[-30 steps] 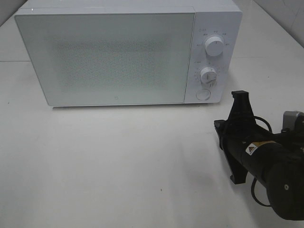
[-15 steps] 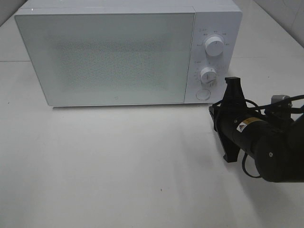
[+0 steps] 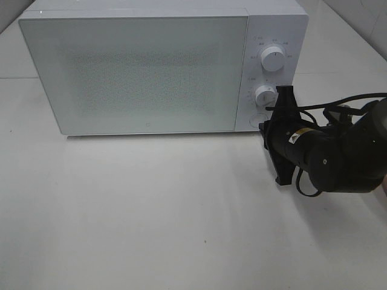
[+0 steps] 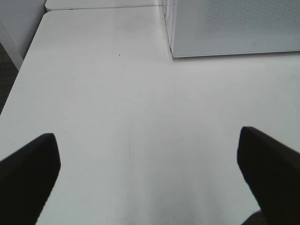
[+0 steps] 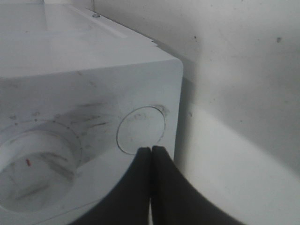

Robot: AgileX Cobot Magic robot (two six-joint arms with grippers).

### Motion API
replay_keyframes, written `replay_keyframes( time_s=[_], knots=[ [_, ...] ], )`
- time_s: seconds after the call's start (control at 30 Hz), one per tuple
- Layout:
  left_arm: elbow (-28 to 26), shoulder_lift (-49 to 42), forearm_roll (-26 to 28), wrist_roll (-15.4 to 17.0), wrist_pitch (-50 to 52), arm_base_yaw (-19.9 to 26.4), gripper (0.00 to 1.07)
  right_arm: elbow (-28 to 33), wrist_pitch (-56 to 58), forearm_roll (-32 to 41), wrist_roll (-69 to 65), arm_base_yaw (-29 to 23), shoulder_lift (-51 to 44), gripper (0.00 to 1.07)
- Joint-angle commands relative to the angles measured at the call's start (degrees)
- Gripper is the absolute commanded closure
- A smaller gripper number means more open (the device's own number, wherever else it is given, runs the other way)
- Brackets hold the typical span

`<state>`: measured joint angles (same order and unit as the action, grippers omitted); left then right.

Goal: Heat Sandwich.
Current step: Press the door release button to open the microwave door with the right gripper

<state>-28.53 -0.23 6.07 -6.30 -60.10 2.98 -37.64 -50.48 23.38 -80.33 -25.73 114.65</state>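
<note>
White counter carried one microwave with two dials; right fingers, pressed together, had advanced to its round button; left fingers stood spread.

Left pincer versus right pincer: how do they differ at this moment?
The left pincer stands wide open; the right pincer is shut, jaws together. The left pincer hangs over the table, touching nothing; the right pincer's tips are at the round button of the microwave. Both are dark.
</note>
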Motion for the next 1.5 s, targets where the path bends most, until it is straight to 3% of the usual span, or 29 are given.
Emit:
replay_keyframes(
  time_s=[0.03,0.47,0.63,1.1,1.5],
  knots=[
    [0.23,-1.66,0.23,0.17,0.69,0.06,0.09,-1.43,1.09,-0.46,0.29,1.09,0.40,1.07],
    [0.23,-1.66,0.23,0.17,0.69,0.06,0.09,-7.22,2.35,0.06,0.40,1.55,4.30,1.07],
    [0.23,-1.66,0.23,0.17,0.69,0.06,0.09,-7.22,-0.52,3.04,2.23,1.55,4.35,1.07],
    [0.23,-1.66,0.23,0.17,0.69,0.06,0.09,-7.73,-8.37,2.46,0.17,1.55,4.41,1.07],
    [0.23,-1.66,0.23,0.17,0.69,0.06,0.09,-15.24,-14.32,2.35,1.95,1.55,8.19,1.07]
  ],
)
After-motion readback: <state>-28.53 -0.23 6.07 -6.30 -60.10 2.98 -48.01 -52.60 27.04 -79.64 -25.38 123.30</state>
